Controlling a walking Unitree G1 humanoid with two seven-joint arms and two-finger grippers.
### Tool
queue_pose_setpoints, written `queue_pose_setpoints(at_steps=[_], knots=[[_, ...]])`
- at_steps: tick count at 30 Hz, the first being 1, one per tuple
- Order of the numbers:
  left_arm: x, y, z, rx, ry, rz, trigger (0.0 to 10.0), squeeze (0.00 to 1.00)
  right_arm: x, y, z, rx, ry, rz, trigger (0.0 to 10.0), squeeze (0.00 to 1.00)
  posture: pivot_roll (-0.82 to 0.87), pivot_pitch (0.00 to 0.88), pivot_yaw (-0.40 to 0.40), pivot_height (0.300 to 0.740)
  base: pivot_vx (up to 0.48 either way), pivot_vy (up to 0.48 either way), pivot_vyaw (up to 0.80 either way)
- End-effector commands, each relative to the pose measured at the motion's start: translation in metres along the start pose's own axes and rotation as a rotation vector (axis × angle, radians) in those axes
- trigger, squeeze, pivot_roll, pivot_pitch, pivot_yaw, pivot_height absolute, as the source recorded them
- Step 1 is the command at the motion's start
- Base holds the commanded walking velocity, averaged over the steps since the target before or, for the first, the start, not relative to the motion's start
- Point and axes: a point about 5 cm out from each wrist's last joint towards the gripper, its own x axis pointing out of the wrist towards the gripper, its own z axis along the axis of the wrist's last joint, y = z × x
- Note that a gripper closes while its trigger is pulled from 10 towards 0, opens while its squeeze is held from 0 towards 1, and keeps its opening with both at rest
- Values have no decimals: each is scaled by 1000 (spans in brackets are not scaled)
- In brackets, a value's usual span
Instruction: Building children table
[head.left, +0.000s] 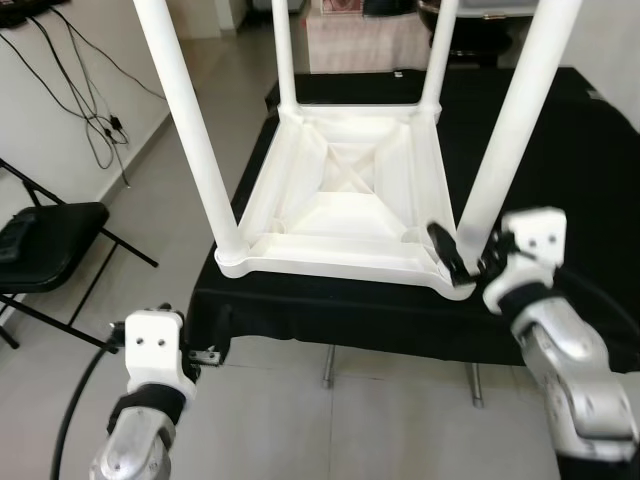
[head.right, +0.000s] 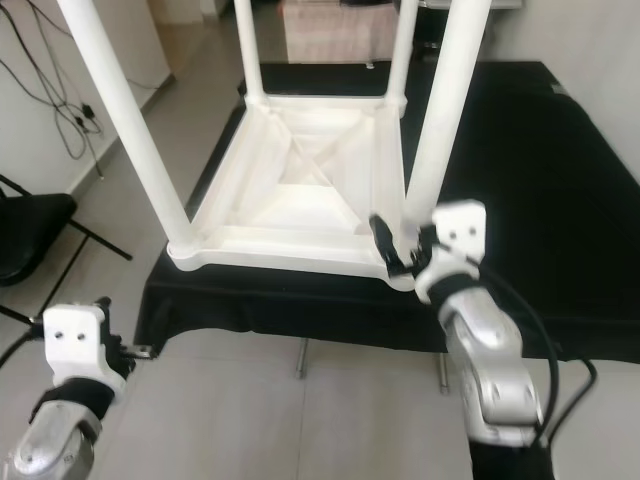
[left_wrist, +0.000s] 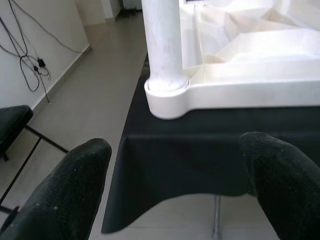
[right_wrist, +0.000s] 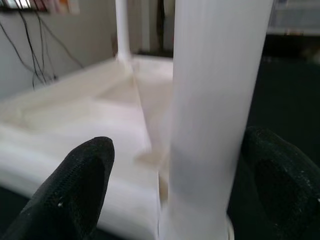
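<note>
The little white table (head.left: 340, 200) lies upside down on a bigger table w/ a black cloth (head.left: 590, 170), so its four legs point up. That way the legs can be pushed down into the corner holes from on top.

The right gripper (head.left: 462, 258) is at about 4 o'clock of the white top, right at the near right leg (head.left: 510, 130). Its fingers (right_wrist: 82, 175) are apart, one on each side of the leg, not squeezing it yet. I think it's there to hold or push that leg so it sits tight.

The left gripper (left_wrist: 175, 180) is low at about 7 o'clock, off the cloth edge, above the floor. It's spread wide & holds nothing. It looks at the near left leg (left_wrist: 162, 45), maybe to go there next.

A black chair (head.left: 40, 245) stands at 9 o'clock, wires (head.left: 85, 110) hang on the wall at 10.

No words or brand names I can read anywhere
</note>
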Motion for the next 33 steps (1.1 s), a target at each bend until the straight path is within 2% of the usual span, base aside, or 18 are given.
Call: queue_pose_setpoints(at_steps=[1, 3, 8, 10, 15, 18, 20, 24, 29, 33], knots=[[-2, 0, 2, 15, -2, 5, 10000, 0, -1, 12, -8, 13, 35, 40, 10000, 0, -106, 111, 52, 740, 0, 0, 0], [-4, -1, 3, 15, -1, 12, 10000, 0, -4, 10, -20, 41, 76, -10, 10000, 0, -102, 108, 50, 740, 0, 0, 0], [-5, -1, 2, 16, 0, 18, 10000, 0, -10, 7, -25, 61, 102, -44, 10000, 0, -105, 108, 49, 740, 0, 0, 0], [-7, -1, 4, 14, -12, 7, 10000, 0, -17, 12, -24, 70, 110, -6, 10000, 0, -113, 108, 50, 740, 0, 0, 0], [-7, -3, 6, 13, -29, -20, 10000, 0, -20, 21, -20, 102, 94, 58, 10000, 0, -114, 108, 51, 740, 0, 0, 0], [-7, -6, 10, 14, -41, -39, 10000, 0, -22, 32, -15, 89, 59, 172, 10000, 0, -114, 104, 52, 740, 320, 0, 267], [-7, -7, 10, 12, -44, -44, 10000, 0, -22, 34, -16, 116, 58, 193, 10000, 0, -114, 104, 52, 740, 349, 0, 800], [-6, -8, 11, 10, -47, -50, 10000, 0, -21, 35, -20, 126, 92, 182, 10000, 0, -116, 103, 50, 740, 373, 0, 0], [-6, -10, 12, 6, -51, -58, 10000, 0, -22, 40, -14, 121, 61, 278, 10000, 0, -113, 99, 46, 740, 383, 0, 160], [-5, -10, 13, 5, -54, -63, 10000, 0, -21, 43, -15, 139, 62, 290, 10000, 0, -112, 99, 46, 740, 385, 0, 0]])
